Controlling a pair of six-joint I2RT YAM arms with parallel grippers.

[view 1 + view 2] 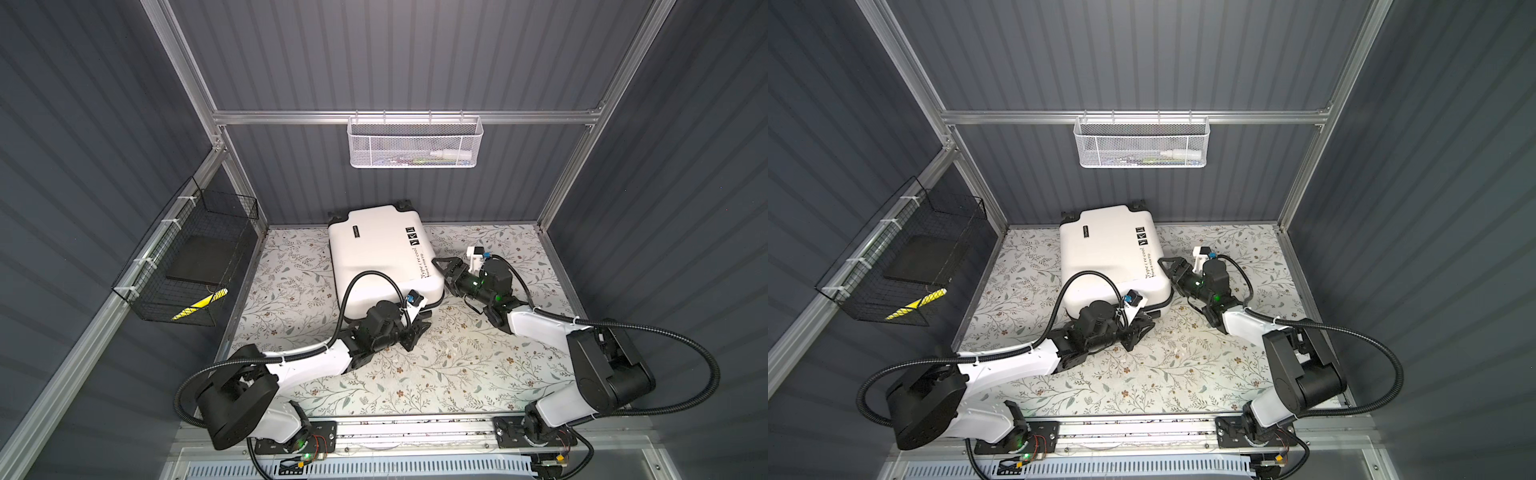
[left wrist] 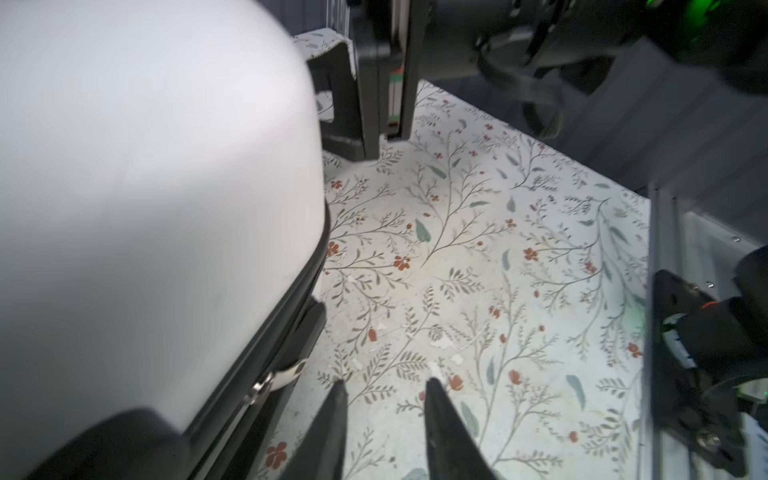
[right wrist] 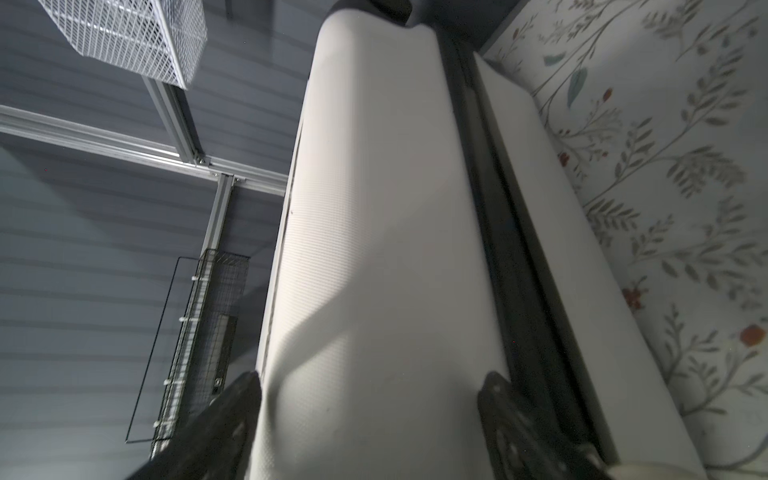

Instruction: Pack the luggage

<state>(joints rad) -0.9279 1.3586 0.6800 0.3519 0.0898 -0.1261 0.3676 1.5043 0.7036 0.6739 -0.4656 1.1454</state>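
Note:
The luggage (image 1: 382, 257) (image 1: 1113, 257), a white hard-shell case with black lettering, lies shut and flat at the back of the floral table in both top views. My left gripper (image 1: 417, 332) (image 2: 385, 382) is open just off its near right corner, with only table between the fingers. A white zipper pull (image 2: 291, 370) hangs at the black seam beside that gripper. My right gripper (image 1: 440, 270) (image 3: 372, 380) is at the luggage's right side. Its jaws stand wide, open across the upper shell (image 3: 374, 249), one finger on the top face and the other at the zipper seam.
A white mesh basket (image 1: 415, 141) holding small items hangs on the back rail. A black wire basket (image 1: 187, 266) with a dark flat pad and a yellow-striped item is fixed to the left wall. The floral table (image 1: 457, 365) extends in front of the luggage.

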